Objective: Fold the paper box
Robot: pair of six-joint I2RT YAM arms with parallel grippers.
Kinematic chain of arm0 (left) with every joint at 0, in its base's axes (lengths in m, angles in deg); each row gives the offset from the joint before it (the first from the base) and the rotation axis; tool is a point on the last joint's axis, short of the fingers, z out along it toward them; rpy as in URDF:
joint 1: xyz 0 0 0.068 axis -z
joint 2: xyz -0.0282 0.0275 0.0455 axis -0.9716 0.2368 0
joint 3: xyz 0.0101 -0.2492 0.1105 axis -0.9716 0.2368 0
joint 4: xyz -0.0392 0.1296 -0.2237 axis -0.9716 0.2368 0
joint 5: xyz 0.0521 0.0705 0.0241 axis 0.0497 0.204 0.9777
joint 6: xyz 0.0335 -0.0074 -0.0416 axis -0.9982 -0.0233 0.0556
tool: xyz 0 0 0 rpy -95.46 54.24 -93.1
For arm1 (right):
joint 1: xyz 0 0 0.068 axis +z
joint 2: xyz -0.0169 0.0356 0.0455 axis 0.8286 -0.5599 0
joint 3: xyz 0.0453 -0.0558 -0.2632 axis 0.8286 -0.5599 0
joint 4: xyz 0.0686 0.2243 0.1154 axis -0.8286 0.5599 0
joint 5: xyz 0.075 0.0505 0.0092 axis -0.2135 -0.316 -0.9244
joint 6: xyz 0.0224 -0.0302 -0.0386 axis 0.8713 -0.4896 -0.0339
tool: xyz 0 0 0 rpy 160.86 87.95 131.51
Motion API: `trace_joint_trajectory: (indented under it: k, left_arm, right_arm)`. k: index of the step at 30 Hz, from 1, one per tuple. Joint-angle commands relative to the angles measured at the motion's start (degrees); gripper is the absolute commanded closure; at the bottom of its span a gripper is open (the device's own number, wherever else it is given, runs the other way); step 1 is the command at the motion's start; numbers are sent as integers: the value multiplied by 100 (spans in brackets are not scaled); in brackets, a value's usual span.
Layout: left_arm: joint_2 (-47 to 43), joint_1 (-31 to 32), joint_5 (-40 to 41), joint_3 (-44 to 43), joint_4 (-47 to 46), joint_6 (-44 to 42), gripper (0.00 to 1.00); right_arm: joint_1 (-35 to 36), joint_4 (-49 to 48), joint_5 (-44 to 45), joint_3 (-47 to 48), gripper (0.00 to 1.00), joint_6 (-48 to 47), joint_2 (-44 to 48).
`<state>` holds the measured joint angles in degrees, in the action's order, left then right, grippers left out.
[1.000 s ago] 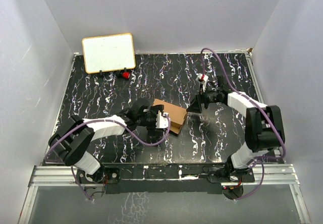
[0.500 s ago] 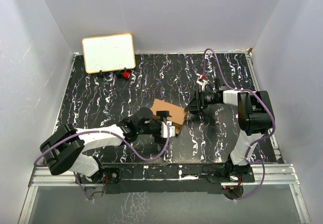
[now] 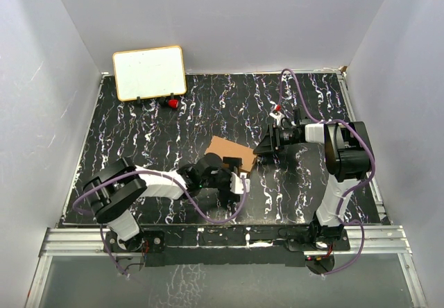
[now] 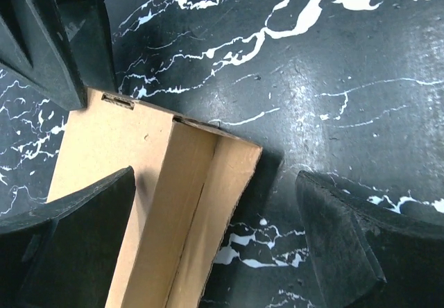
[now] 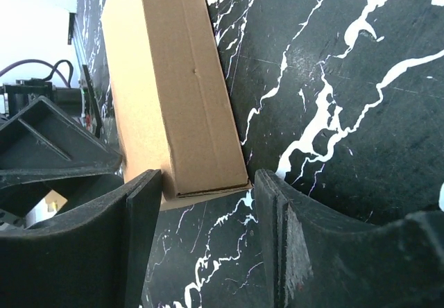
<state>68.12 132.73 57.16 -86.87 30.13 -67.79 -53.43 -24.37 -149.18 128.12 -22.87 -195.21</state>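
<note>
Left gripper point(image 4: 215, 214) stands wide open, holding nothing, and straddles the near end of the paper box point(image 4: 118, 148), which lies mid-table point(image 3: 139, 134); we judge it ready to steady that end. Our right gripper point(image 5: 205, 232) is partly open, fingers bracketing the far corner without a clear pinch. Both arms reach low and angle inward.

Soft, even white light fills the top view; the table point(image 3: 139, 134) around the paper box point(image 3: 225, 148) shows some glare. In my left wrist view a narrow dark shadow hugs the box's right edge, and my fingers point(image 4: 340, 238) beside it look dark and slightly soft. In my right wrist view, the background left of the box washes out white.
</note>
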Motion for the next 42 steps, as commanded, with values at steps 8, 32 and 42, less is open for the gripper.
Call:
trace_joint_trajectory:
  k: [8, 32, 42]
  left_arm:
    - [417, 210, 255, -341, -783, 90, 8]
    - [543, 229, 299, -563, -781, 484, 71]
    - [109, 230, 153, -530, -591, 768, 46]
  right_arm:
    - [-23, -213, -177, 169, 45, 76, -17]
    - [-22, -182, -104, 152, 50, 90, -71]
    - [-19, -147, -112, 179, 50, 74, -82]
